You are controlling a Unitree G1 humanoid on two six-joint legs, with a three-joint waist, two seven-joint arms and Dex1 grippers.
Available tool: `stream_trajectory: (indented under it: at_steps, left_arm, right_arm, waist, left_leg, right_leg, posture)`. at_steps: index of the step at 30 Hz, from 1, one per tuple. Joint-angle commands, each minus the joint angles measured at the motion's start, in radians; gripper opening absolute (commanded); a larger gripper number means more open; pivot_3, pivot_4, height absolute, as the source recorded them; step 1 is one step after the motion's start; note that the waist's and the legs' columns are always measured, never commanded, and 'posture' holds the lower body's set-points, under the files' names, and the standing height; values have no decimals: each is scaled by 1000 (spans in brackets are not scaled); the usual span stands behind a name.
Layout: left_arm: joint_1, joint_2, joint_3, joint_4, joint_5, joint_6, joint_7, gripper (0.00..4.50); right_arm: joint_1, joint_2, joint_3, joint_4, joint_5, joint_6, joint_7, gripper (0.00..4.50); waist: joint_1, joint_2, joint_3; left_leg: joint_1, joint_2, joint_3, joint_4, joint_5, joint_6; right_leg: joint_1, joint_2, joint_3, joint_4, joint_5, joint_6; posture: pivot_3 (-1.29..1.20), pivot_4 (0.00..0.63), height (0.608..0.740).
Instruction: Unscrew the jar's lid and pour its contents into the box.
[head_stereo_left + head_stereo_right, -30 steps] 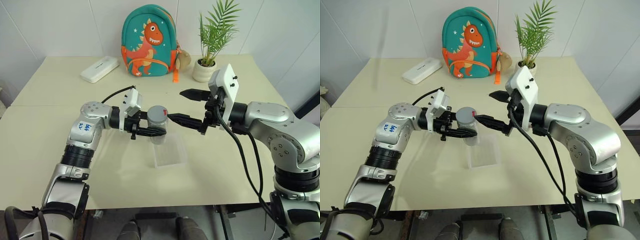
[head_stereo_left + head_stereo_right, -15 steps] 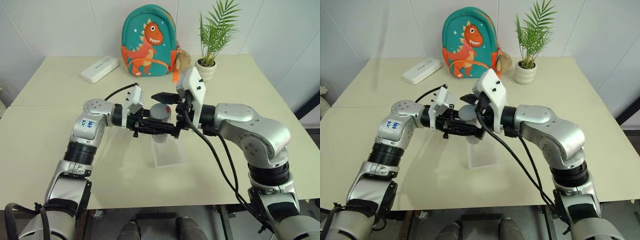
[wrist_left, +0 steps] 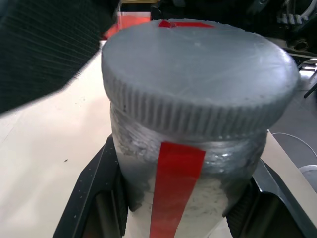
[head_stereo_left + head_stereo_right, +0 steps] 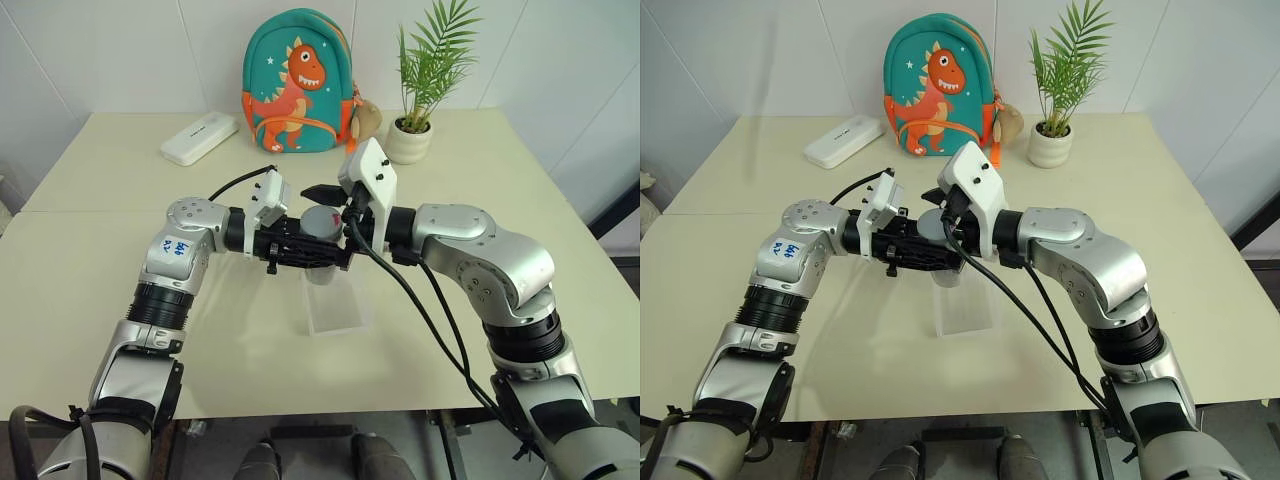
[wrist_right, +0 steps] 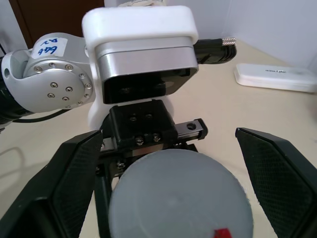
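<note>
Left hand, closed on the small clear cylindrical jar with a red strip down its side; its two black fingers clamp the body just below the cap and hold the jar upright above the worktop. The low, round grey ribbed lid, marked with a red patch on top, sits fully seated on the jar, with no gap visible at the rim. Right hand, open: its two black fingers stand wide apart on either side of the lid, level with it and not touching it. The jar's contents cannot be made out through the cloudy wall.

The shallow clear plastic rectangular box lies on the worktop directly beneath the held jar, toward the near edge at the middle. Along the far edge stand a flat white oblong case, a teal backpack with an orange dinosaur and a small palm in a white pot, all well apart from the hands.

Stage, as judged: the jar is lifted and positioned over the box, and the right hand brackets the lid. Gripping and unscrewing the lid, removing it, and tipping the contents into the box are all not yet done.
</note>
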Motion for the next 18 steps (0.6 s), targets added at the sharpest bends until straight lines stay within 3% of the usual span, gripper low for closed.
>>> stream_trajectory:
  at_steps: [1, 18]
  left_arm:
    - [7, 1, 10, -48, -26, 3, 2, 2090]
    - [21, 20, 15, -59, -29, 21, 3, 2090]
  right_arm:
    - [-17, -9, -54, -35, 6, -4, -7, 4485]
    - [95, -174, -189, -166, 82, 120, -32, 4485]
  waist:
    - [0, 0, 0]
    - [2, 0, 0]
  left_leg:
    - [0, 0, 0, 0, 0, 0]
    - [0, 0, 0, 0, 0, 0]
  right_leg:
    - [0, 0, 0, 0, 0, 0]
    - [0, 0, 0, 0, 0, 0]
  posture:
    - [0, 150, 740]
    - [0, 150, 740]
